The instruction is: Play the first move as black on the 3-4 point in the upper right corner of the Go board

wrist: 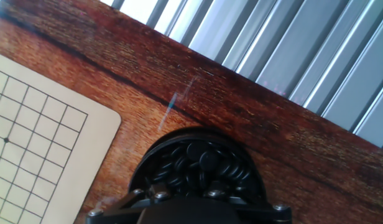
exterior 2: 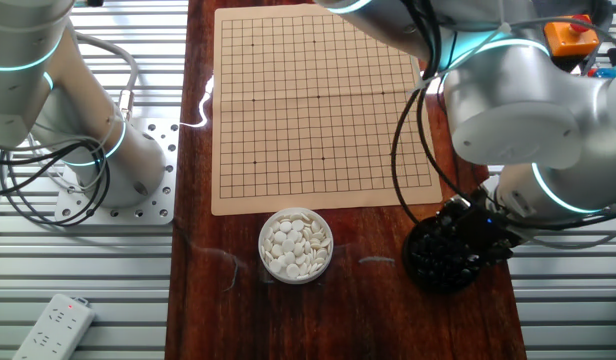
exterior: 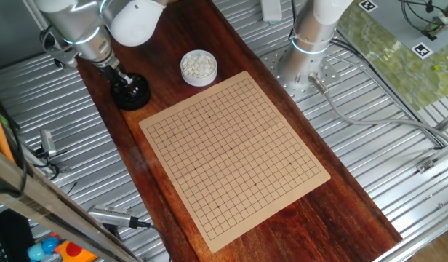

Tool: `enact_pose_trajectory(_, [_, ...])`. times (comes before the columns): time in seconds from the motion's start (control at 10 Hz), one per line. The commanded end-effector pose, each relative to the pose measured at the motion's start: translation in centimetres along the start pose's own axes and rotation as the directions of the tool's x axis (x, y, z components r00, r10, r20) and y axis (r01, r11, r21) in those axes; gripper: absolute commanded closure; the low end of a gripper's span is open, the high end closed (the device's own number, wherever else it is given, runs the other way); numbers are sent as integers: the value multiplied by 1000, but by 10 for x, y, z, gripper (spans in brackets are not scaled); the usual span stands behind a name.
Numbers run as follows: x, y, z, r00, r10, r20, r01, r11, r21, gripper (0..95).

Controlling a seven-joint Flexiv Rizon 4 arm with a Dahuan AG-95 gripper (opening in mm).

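Arm's bent down with the gripper (exterior: pixel 124 80) dipped in the black bowl (exterior 2: pixel 443 255) of stones. Can't tell how wide its jaws are. No readable writing on the board (exterior: pixel 235 149).

This is a robotics lab or test cell. A dark red-brown wooden tabletop (exterior: pixel 231 44) lies across a ribbed aluminium bench (exterior: pixel 384 145), with silver robot arms bolted to perforated metal base plates (exterior 2: pixel 118 190). Loose cables (exterior: pixel 355 109) trail over the metal, a white power strip (exterior 2: pixel 53 325) lies at one edge, and printed black-and-white marker tags (exterior: pixel 422 49) sit on a neighbouring surface.
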State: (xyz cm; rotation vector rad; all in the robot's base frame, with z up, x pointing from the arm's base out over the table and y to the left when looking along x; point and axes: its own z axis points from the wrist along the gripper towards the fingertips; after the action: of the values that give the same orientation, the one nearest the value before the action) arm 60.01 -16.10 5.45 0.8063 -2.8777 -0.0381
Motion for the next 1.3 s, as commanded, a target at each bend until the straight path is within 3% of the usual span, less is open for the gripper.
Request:
enact_pose_trajectory(0.1, [-2,-1,4,1000,-1,7,1,1000,6,570])
enact_pose_trajectory(0.3, [-4,-1,6,1000,0,15,0,1000,11,570])
enact_pose_trajectory(0.4, [-4,-1,7,1000,3,29,-4,1000,20,950])
enact_pose_trajectory(0.5, [-4,-1,6,999,-3,44,2,1000,23,950])
enact_pose_trajectory(0.8, [-6,1,-3,999,1,42,-2,1000,24,950])
enact_pose_trajectory(1.3, [-6,1,-5,999,9,42,-10,1000,23,950])
